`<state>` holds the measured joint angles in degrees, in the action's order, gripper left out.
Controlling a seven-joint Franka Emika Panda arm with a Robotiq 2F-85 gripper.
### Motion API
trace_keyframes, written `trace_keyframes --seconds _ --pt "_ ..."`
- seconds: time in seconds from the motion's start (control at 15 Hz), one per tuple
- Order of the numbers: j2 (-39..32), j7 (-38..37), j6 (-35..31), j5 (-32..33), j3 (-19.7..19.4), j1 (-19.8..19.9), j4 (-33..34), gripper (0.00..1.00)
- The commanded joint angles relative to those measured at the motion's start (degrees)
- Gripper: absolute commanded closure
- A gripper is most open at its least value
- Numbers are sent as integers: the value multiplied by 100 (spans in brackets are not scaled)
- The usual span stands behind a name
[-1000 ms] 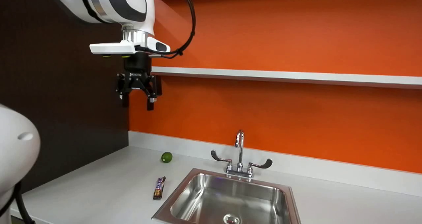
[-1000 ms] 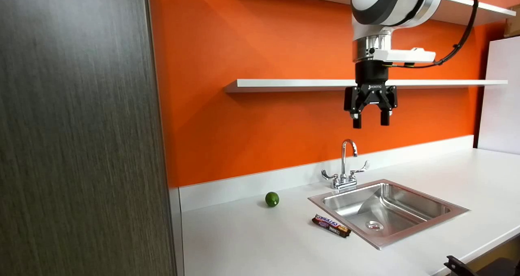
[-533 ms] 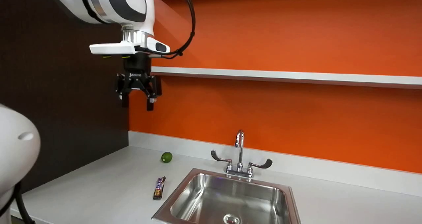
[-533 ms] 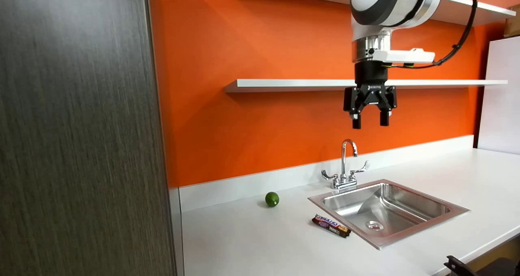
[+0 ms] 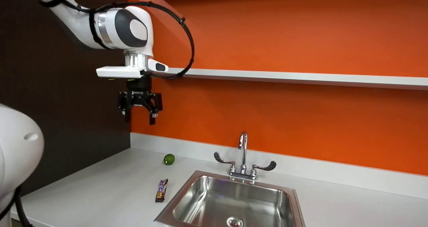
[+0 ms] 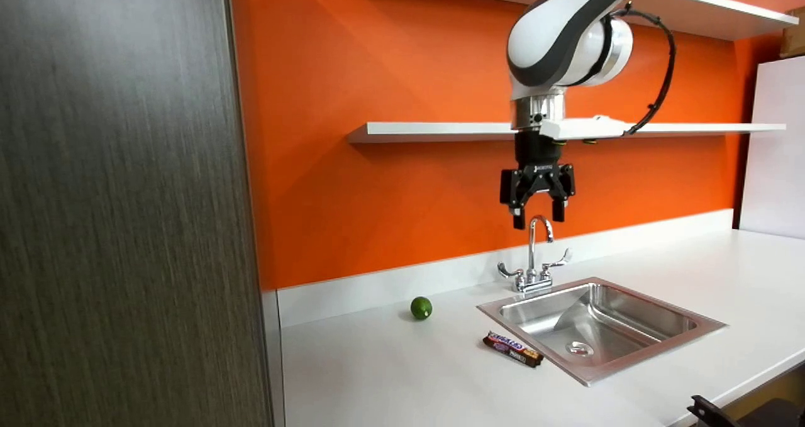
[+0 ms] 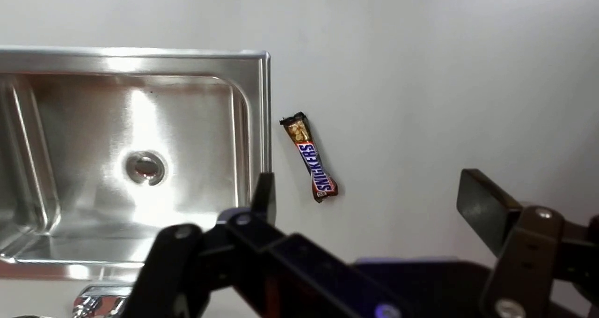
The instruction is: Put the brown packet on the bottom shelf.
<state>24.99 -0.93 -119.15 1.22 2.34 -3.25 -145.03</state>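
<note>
Steel sink point(image 7: 201, 130) — drain point(image 7: 146, 167) inside, brown packet point(image 7: 310, 160) just outside it

In an exterior view the arm point(image 5: 80, 26) slants down from the upper left to the wrist point(image 5: 135, 60), and the gripper point(image 5: 139, 118) points straight down in the air below it, while a black cable point(image 5: 192, 46) loops out to the right and a rounded white link point(image 5: 20, 150) bulges at the near left. In the wrist view the fingers point(image 7: 484, 210) stand wide apart.
</note>
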Motion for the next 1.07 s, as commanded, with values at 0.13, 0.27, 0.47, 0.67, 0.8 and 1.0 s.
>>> trace_keyframes --seconds 0.13,0.27,0.47,0.67,0.8,1.0 --pt "-1207 -63 -954 32 1 85 199 0" --pt "-1588 27 -1255 16 -46 102 281 0" --pt "-2085 215 -1636 8 -121 109 422 0" --pt "-2527 626 -1885 -93 -183 106 588 0" --pt "-2792 914 -2010 -108 -206 131 690 0" --pt "-3189 1154 -2157 -104 -220 188 849 0"
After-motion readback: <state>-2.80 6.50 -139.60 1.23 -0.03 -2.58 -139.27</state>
